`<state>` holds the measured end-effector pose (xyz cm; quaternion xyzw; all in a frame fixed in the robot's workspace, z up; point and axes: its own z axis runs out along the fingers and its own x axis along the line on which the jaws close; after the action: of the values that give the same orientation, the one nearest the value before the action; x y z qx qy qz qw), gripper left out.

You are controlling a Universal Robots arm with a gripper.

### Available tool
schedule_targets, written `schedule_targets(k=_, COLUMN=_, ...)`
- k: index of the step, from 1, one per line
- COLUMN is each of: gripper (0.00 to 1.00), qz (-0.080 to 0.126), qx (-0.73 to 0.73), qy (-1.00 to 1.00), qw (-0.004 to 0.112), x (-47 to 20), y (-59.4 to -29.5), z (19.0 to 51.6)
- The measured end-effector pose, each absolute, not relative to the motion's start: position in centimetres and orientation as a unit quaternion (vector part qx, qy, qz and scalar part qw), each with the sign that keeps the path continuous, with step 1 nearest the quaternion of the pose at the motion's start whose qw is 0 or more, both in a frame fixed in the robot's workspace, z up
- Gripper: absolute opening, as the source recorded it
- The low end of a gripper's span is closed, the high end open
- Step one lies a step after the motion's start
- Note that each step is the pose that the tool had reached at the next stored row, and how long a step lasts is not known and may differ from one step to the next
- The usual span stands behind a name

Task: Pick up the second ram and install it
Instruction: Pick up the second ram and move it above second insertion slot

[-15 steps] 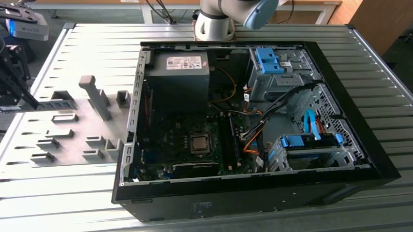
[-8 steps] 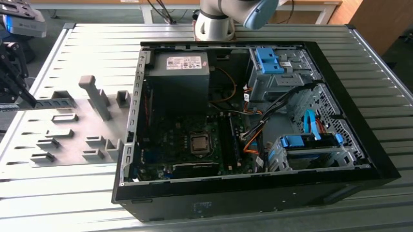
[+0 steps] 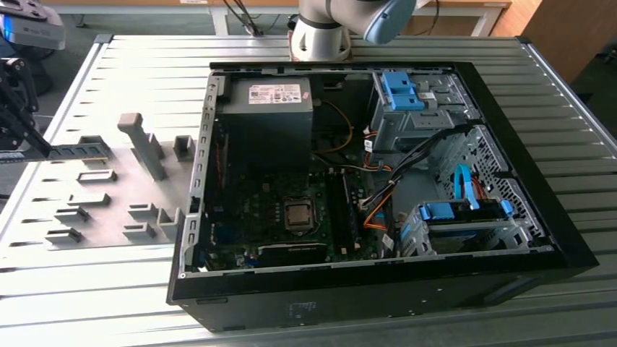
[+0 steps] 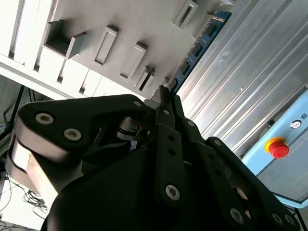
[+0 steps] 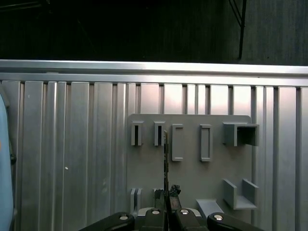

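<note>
Holding: my gripper (image 5: 168,191) is pinched around the middle of the second ram (image 5: 166,154), I judge to leave its long edge free for seating.
Ram: edge-on, hanging well above the fixture plate (image 5: 192,178) and its slots.

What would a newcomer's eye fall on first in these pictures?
The open computer case dominates the middle of the exterior view, with its motherboard and blue drive-bay clips exposed. At the exterior view's left, the gripper holds the second ram over the grey fixture plate; both wrist views show the stick clamped in it. A red emergency-stop button stands out in the second wrist view.
</note>
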<state>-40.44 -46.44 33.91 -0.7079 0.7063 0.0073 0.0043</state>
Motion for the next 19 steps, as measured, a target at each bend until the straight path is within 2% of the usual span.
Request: schedule_targets(k=19, gripper=0.14, qz=0.007, qx=-0.708, qy=0.706, qw=0.004, x=-40.45, y=-46.43, z=34.92)
